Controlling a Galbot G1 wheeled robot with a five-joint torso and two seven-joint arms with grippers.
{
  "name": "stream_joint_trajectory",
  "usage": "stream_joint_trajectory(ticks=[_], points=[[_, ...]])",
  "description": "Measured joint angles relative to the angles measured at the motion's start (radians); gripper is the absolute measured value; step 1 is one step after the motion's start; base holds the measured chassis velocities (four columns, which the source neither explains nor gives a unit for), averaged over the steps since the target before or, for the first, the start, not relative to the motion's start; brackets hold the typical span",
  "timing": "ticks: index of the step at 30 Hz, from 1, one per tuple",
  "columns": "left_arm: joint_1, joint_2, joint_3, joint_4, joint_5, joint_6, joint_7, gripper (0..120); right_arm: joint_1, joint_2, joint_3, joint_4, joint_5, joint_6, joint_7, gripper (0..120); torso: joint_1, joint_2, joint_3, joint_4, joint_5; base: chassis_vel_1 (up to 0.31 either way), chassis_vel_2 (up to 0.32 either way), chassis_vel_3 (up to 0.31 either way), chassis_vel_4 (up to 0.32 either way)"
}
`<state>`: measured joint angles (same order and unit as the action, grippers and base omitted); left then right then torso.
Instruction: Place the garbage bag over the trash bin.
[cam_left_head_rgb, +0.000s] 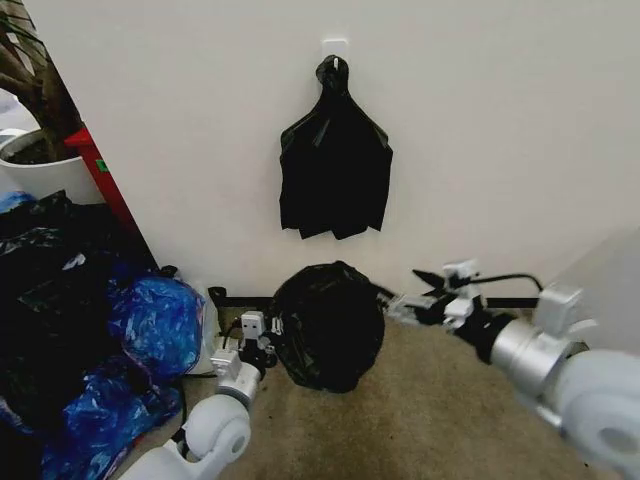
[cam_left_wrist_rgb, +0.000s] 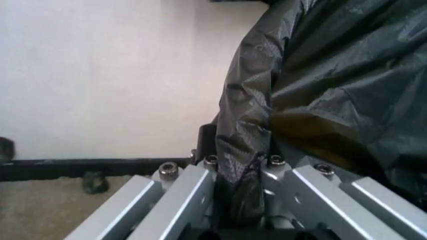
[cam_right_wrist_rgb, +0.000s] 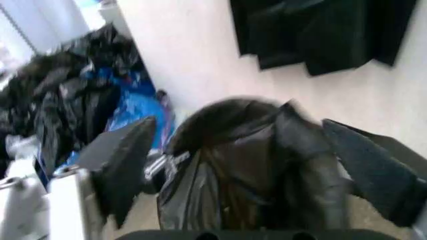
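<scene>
Head view, garbage bag: The garbage bag (cam_left_head_rgb: 328, 325) hangs from the left hand in front of the white wall (cam_left_head_rgb: 480, 140), a rounded glossy black shape. It is held up in the air, not yet draped over the trash bin.
Head view, hung bunch: Directly above the garbage bag, a flat black bunch of bags (cam_left_head_rgb: 334, 170) hangs from a wall hook.
Head view, left hand: The left hand (cam_left_head_rgb: 262, 345) holds the garbage bag's left side.
Head view, right hand: The right hand (cam_left_head_rgb: 425, 295) reaches in from the garbage bag's right, near its upper edge.
Head view, clutter: Blue plastic bags (cam_left_head_rgb: 150, 325) and black sacks are heaped to the left of the garbage bag.
Left wrist view: The left hand (cam_left_wrist_rgb: 241, 200) is clamped on a fold of the garbage bag (cam_left_wrist_rgb: 333, 85), probably to hold that side up.
Right wrist view: The right hand (cam_right_wrist_rgb: 253, 165) has its fingers (cam_right_wrist_rgb: 123, 160) spread wide either side of the garbage bag (cam_right_wrist_rgb: 253, 175), gripping nothing, likely placed to take the opposite edge.
</scene>
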<state>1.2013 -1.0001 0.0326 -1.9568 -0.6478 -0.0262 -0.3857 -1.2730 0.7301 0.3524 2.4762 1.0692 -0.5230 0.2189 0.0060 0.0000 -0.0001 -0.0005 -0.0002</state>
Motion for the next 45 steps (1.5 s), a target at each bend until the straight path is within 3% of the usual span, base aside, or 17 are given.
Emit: stream_joint_trajectory(ticks=[3,5,9,12,16,18,23,36,45], points=[[-0.005,0.003,0.020,-0.016,0.000,0.009,-0.009,1,0.058,0.058,-0.163,-0.044,-0.102,0.001,0.048,71,0.000,0.000,0.000,0.0004,-0.0001,0.000,0.000,0.000,0.000],[-0.006,0.004,0.021,-0.018,0.000,0.010,-0.010,1,0.067,0.070,-0.193,-0.052,-0.116,-0.004,0.074,68,0.000,0.000,0.000,0.0004,0.0000,0.000,0.000,0.000,0.000],[-0.008,0.006,0.028,-0.017,0.038,0.008,-0.003,1,0.095,0.110,-0.339,-0.090,-0.253,-0.054,0.204,49,0.000,0.000,0.000,0.0001,0.0001,0.000,0.000,0.000,0.000],[-0.008,0.007,0.032,-0.017,0.051,0.004,-0.002,1,0.117,0.124,-0.385,-0.110,-0.303,-0.063,0.233,44,0.000,0.000,0.000,0.0000,0.0000,0.000,0.000,0.000,0.000],[-0.007,0.002,0.044,-0.018,0.071,-0.001,-0.001,1,0.185,0.173,-0.472,-0.179,-0.313,-0.072,0.318,24,0.000,0.000,0.000,0.0004,0.0000,0.000,0.000,0.000,0.000],[-0.007,0.001,0.045,-0.018,0.073,-0.002,-0.001,1,0.190,0.178,-0.476,-0.188,-0.313,-0.072,0.323,22,0.000,0.000,0.000,0.0004,0.0001,0.000,0.000,0.000,0.000],[-0.001,0.002,0.051,-0.038,0.088,-0.008,0.005,1,0.220,0.219,-0.515,-0.310,-0.300,-0.074,0.398,0,0.000,0.000,0.000,0.0002,0.0002,0.000,0.000,0.000,0.000],[0.032,0.011,0.055,-0.062,0.219,-0.059,0.057,1,0.265,0.235,-0.540,-0.387,-0.223,-0.069,0.529,0,0.000,0.000,0.000,0.0002,0.0001,0.000,0.000,0.000,0.000],[0.040,0.012,0.085,-0.073,0.234,-0.063,0.075,1,0.302,0.285,-0.547,-0.470,-0.194,-0.041,0.611,0,0.000,0.000,0.000,0.0002,0.0001,0.000,0.000,0.000,0.000]])
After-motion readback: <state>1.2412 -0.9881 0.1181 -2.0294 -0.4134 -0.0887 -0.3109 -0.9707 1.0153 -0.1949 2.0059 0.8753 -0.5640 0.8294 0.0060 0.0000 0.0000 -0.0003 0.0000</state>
